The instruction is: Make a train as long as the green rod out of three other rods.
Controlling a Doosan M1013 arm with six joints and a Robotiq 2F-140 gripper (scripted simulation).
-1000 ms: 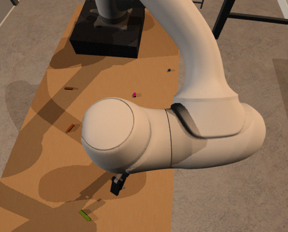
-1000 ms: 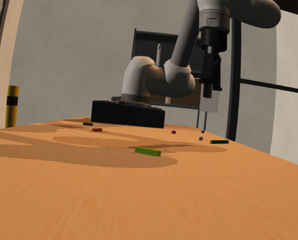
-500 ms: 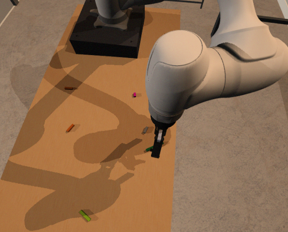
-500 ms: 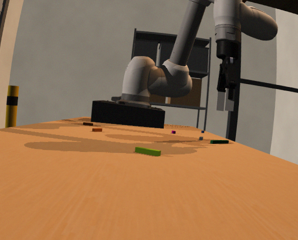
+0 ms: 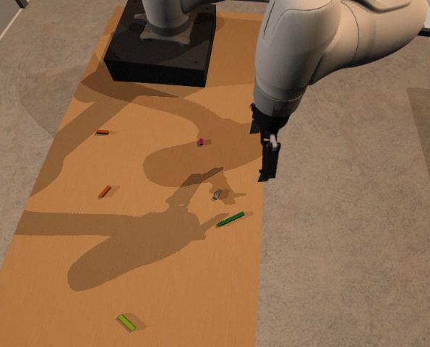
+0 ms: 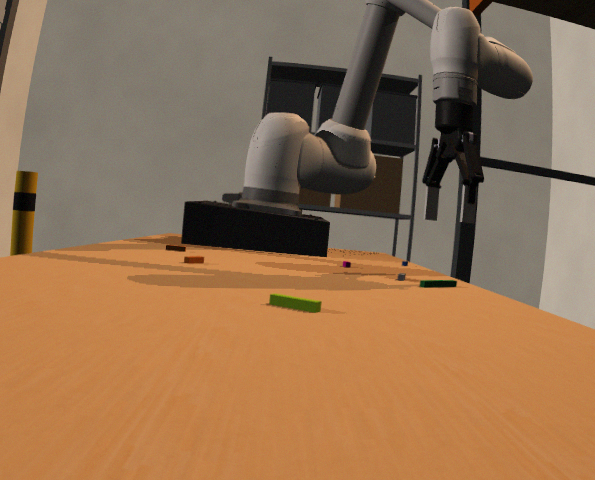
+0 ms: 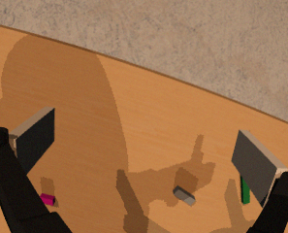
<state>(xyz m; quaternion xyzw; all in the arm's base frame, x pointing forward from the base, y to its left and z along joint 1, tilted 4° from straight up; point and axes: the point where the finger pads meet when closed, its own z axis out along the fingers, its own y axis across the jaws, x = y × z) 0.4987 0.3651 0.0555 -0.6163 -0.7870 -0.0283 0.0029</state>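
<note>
My gripper (image 5: 258, 152) (image 6: 450, 206) (image 7: 145, 136) is open and empty, high above the table's right side. The green rod (image 5: 230, 219) (image 6: 438, 283) (image 7: 245, 190) lies near the right edge. The grey rod (image 5: 217, 194) (image 6: 401, 276) (image 7: 184, 195) lies just behind it, apart. The magenta rod (image 5: 201, 142) (image 6: 346, 264) (image 7: 48, 199) lies further back. The blue rod (image 5: 252, 105) (image 6: 405, 263) is partly hidden by the gripper in the top view. One orange rod (image 5: 102, 131) (image 6: 175, 248) and another orange rod (image 5: 105, 191) (image 6: 194, 259) lie left. The lime rod (image 5: 126, 322) (image 6: 295, 303) lies in front. No rods touch.
The arm's black base (image 5: 158, 71) (image 6: 256, 229) stands at the back of the table (image 5: 192, 298) (image 6: 287, 403) (image 7: 80, 73). The table's right edge runs under the gripper's side, and shadows of the arm cross the table. A shelf (image 6: 419, 118) stands behind the base.
</note>
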